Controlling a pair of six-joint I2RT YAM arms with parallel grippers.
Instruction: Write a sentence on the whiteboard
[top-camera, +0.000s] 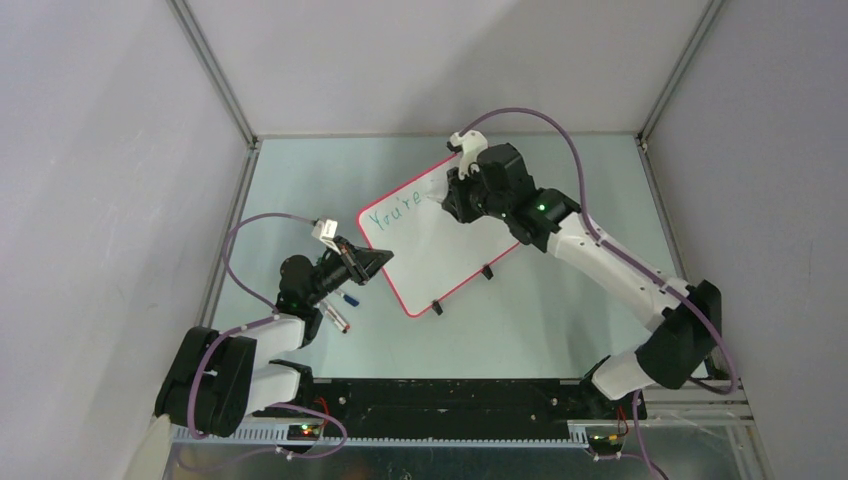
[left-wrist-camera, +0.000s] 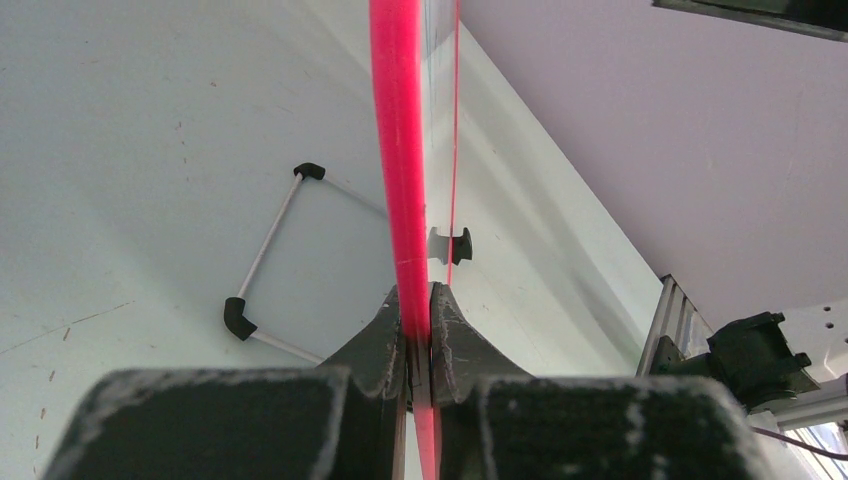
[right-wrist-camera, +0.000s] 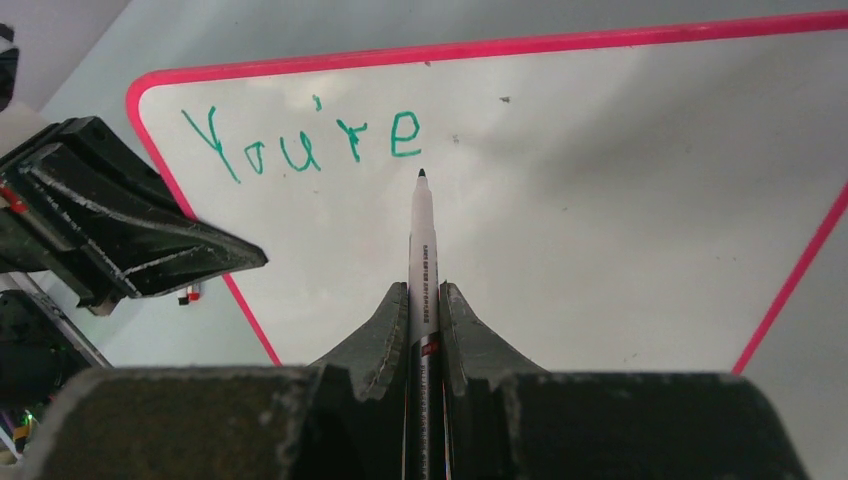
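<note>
The whiteboard (top-camera: 430, 245) sits near the middle of the desk (top-camera: 580, 300), turned at an angle, its two black clip feet (top-camera: 437, 308) along the near edge. The left gripper (left-wrist-camera: 418, 325) is pinched onto the red-pink rim at the board's left side, the fingers pressed flat against both faces. The board is propped up on that side.

The right gripper (right-wrist-camera: 424, 300) is clamped around a marker (right-wrist-camera: 419, 235), which points forward out of the jaws. Its tip hovers just below and right of the green word "You're" (right-wrist-camera: 300, 140), written in the upper left part of the board. Whether the tip touches the surface is hard to say.

Judging by the sentence asked for, only the first word is down and more words have to follow to its right, where the board is bare.

The board looks thin, stiff and light, with a glossy face that is likely slippery. It would slide or rock under pen pressure, so the rim hold matters; the edge is the place to take it, never the writing face. Pressing hard near the far side could flex or tip it. Three loose pens (top-camera: 342, 310) lie on the desk beside the left arm, well apart from the board
</note>
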